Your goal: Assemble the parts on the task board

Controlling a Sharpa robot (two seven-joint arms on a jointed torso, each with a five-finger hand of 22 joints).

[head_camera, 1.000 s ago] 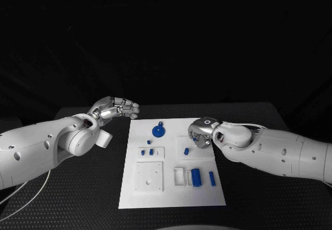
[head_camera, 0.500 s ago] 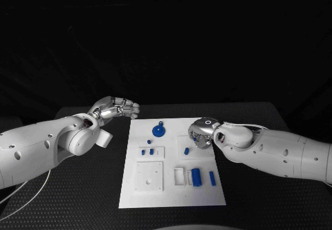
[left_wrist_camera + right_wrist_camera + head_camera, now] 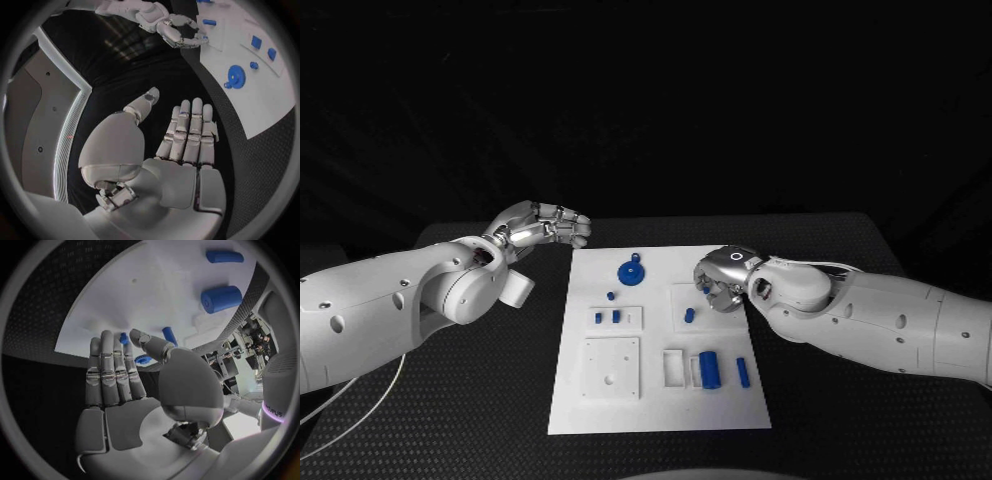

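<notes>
Though flat, task board (image 3: 658, 400) rectangular

A black table with a finely dotted, textured top (image 3: 473, 400) spans the foreground. Behind its far edge hangs a dark backdrop (image 3: 675, 100).

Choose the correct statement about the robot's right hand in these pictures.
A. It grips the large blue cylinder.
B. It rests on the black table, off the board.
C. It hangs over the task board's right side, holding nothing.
C: the right hand hangs open above the task board, nothing in its fingers.
</notes>
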